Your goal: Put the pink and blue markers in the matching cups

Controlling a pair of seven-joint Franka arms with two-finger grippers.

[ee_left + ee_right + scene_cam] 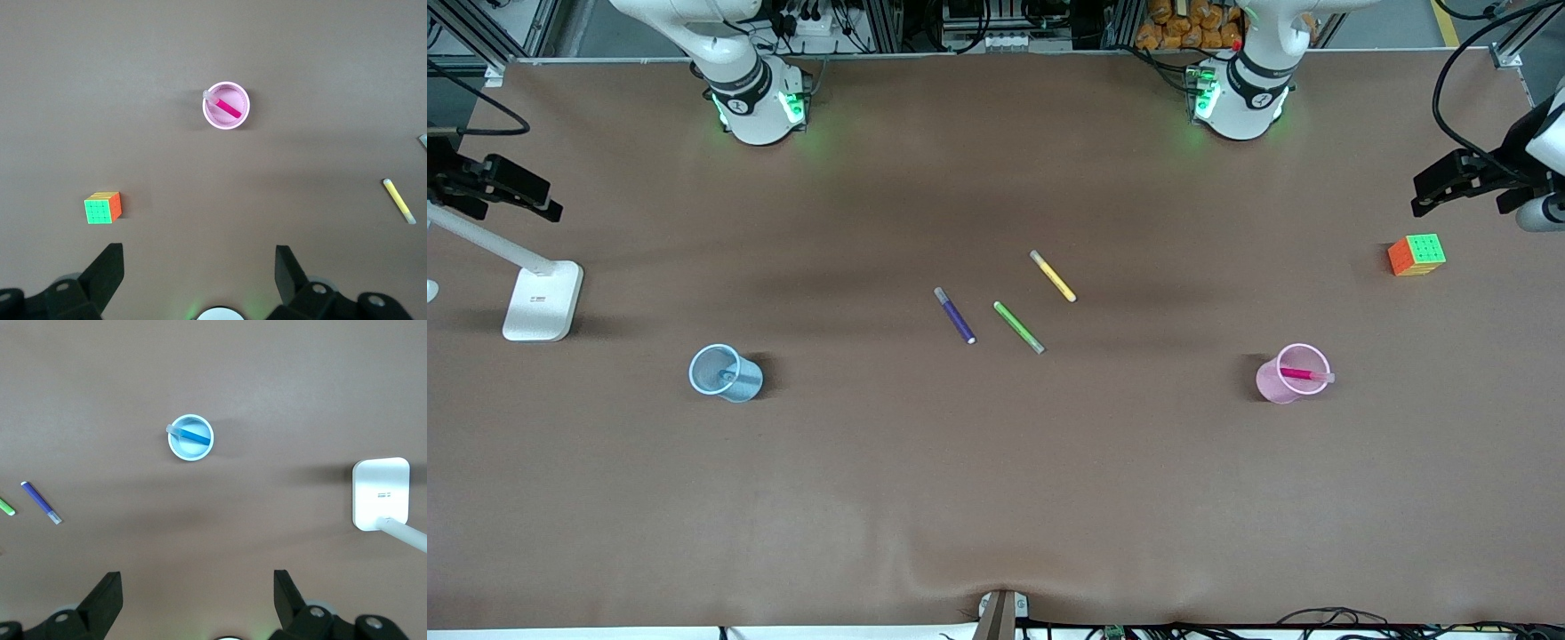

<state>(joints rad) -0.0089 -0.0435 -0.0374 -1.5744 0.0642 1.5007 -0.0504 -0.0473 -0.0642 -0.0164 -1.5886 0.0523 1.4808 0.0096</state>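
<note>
The pink cup (1270,384) stands toward the left arm's end of the table with the pink marker (1303,374) leaning inside it, pale end at the rim. Both show in the left wrist view: cup (209,121), marker (227,108). The light blue cup (740,387) stands toward the right arm's end with the blue marker (194,437) leaning in it; the cup's rim (190,457) shows in the right wrist view. My left gripper (200,250) is open and empty, high above the table by its base. My right gripper (198,577) is open and empty, likewise high by its base.
A purple pen (955,316), a green pen (1019,327) and a yellow pen (1053,276) lie mid-table. A colour cube (1416,254) sits near the left arm's end. A white lamp base (543,302) stands at the right arm's end.
</note>
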